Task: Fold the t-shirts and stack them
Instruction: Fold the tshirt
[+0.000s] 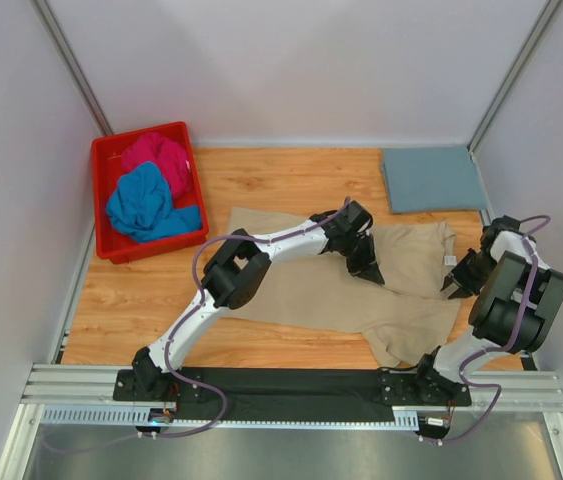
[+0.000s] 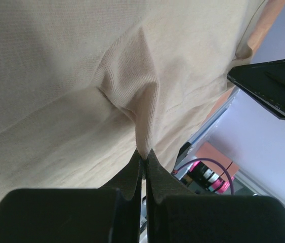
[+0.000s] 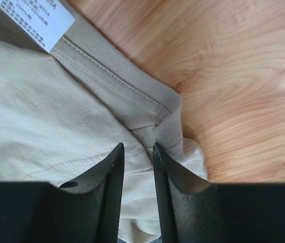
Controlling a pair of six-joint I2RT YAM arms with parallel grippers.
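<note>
Four t-shirts [image 1: 141, 205]: left tool [image 2: 143, 155] pinches the beige t-shirt [image 1: 313, 296]; right tool [image 3: 138, 148], cannot tell.

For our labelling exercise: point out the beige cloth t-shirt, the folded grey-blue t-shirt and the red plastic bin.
beige cloth t-shirt [image 1: 331, 300], top view, spread body cloth.
folded grey-blue t-shirt [image 1: 431, 178], top view, centre of fold.
red plastic bin [image 1: 111, 165], top view, bare inner corner.
</note>
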